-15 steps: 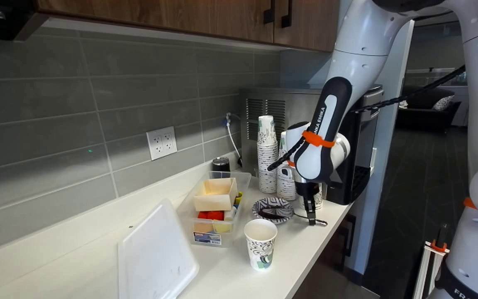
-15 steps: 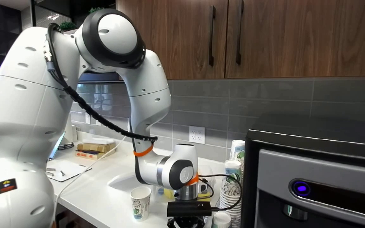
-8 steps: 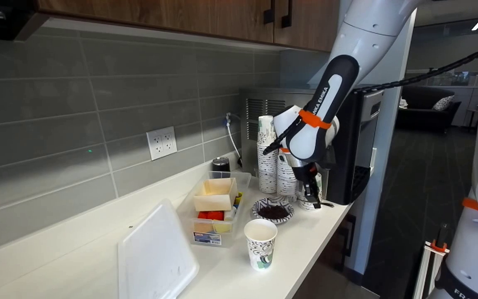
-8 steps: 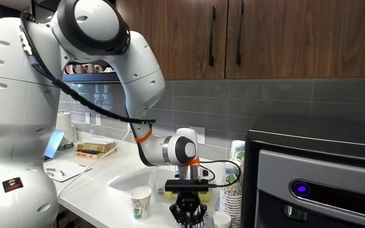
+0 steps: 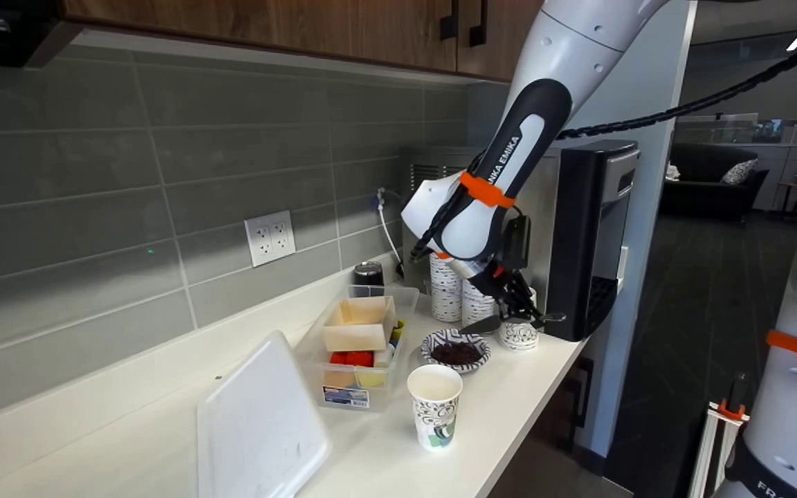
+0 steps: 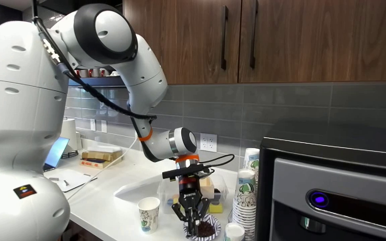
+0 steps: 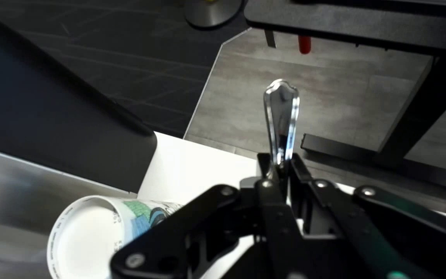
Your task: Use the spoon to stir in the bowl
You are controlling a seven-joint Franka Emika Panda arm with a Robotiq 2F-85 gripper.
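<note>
My gripper (image 5: pixel 533 315) is shut on the thin handle of the silvery spoon (image 5: pixel 483 325), tilted above the counter. The spoon's head points toward the bowl (image 5: pixel 428 347) and appears at its back rim; I cannot tell if they touch. The bowl has a patterned rim and holds dark brown grains. In an exterior view, my gripper (image 6: pixel 191 231) is in front of the left part of the bowl (image 6: pixel 216 225) and mostly hides the spoon. In the wrist view, the spoon's handle end (image 7: pixel 281 116) sticks out beyond the fingertips (image 7: pixel 279 164); its head is out of view.
A white paper cup (image 5: pixel 434 415) stands in front of the bowl. A clear bin (image 5: pixel 346 399) with coloured items and a white lid (image 5: pixel 260 422) are to the left. Cup stacks (image 5: pixel 446 290), a short stack (image 5: pixel 519 337) and a dark machine (image 5: pixel 582 242) stand behind.
The gripper has lifted and tilted. The spoon's head, earlier down in the bowl, now shows raised at its back rim. The bowl and cup have stayed in place.
</note>
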